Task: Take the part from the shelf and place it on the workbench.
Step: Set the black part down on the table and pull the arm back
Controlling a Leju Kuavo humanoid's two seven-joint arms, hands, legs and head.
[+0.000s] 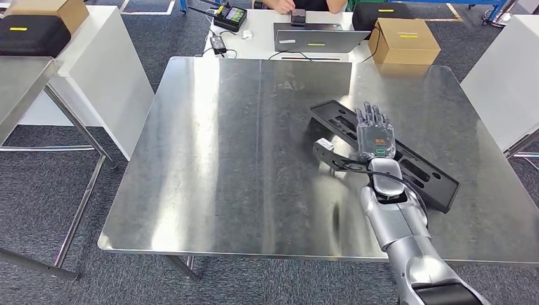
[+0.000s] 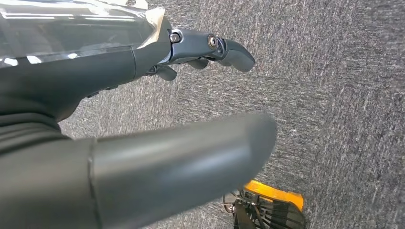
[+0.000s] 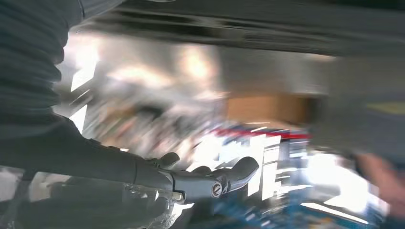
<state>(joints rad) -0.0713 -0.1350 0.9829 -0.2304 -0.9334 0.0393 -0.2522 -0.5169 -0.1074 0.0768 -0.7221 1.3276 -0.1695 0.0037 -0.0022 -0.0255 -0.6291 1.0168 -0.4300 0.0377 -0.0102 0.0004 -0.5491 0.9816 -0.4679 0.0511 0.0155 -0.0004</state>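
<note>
A long black part [image 1: 421,173] with slots lies flat and diagonal on the right half of the steel workbench [image 1: 222,159]. My right hand [image 1: 375,136] hovers over the middle of the part, fingers straight and spread, the wrist camera's black bracket sticking out to the left, holding nothing. In the blurred right wrist view, the right hand [image 3: 157,174] has its fingers [image 3: 239,171] stretched out with nothing between them. My left hand [image 2: 100,71] hangs over grey carpet with its fingers [image 2: 229,50] apart and empty.
Beyond the workbench's far edge stands a white table with a laptop [image 1: 318,37], a cardboard box [image 1: 403,39] and a seated person [image 1: 305,5]. Another steel table [image 1: 19,82] stands at the left, with a black case [image 1: 32,33] behind it.
</note>
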